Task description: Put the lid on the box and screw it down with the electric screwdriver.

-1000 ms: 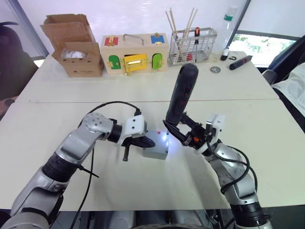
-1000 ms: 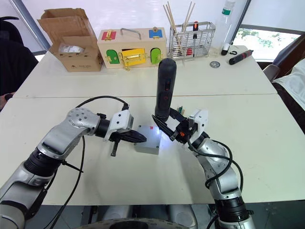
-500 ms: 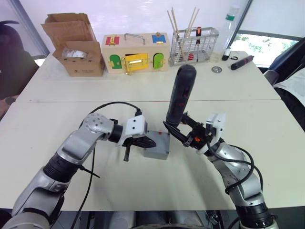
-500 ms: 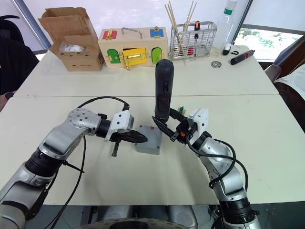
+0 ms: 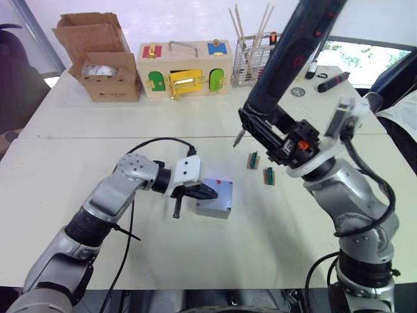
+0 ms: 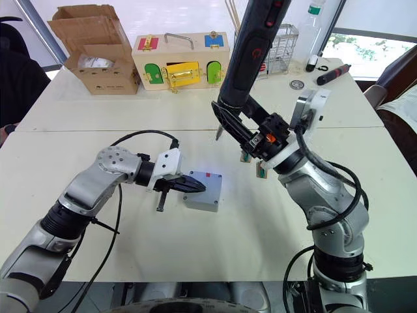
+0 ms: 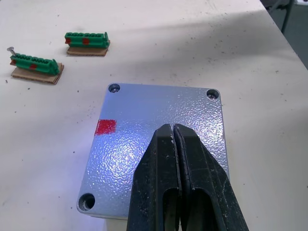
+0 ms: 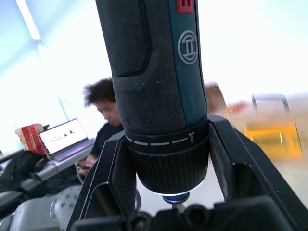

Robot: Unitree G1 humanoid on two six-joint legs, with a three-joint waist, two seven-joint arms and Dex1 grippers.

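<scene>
The grey box [image 5: 212, 208] stands mid-table with the lid [image 7: 159, 113] lying flat on top of it, a small red mark on the lid's surface. My left gripper [image 7: 172, 128] is shut, its fingertips resting on the lid with nothing between them. My right gripper [image 5: 258, 125] is shut on the electric screwdriver [image 5: 293, 52], held high and slanted behind and to the right of the box. Its thin bit [image 5: 238, 138] hangs in the air above the table, well apart from the lid. Screw heads show in two of the lid's corners [image 7: 114, 88].
Two small green terminal blocks [image 5: 253, 160] lie on the table right of the box. At the back stand a cardboard box [image 5: 104, 62], a wooden box with coloured doors [image 5: 182, 68] and a wire rack [image 5: 257, 59]. A person [image 8: 103, 115] sits in the background.
My right arm has lifted the screwdriver up and back, away from the box's corner. My left gripper has stayed shut on the lid.
</scene>
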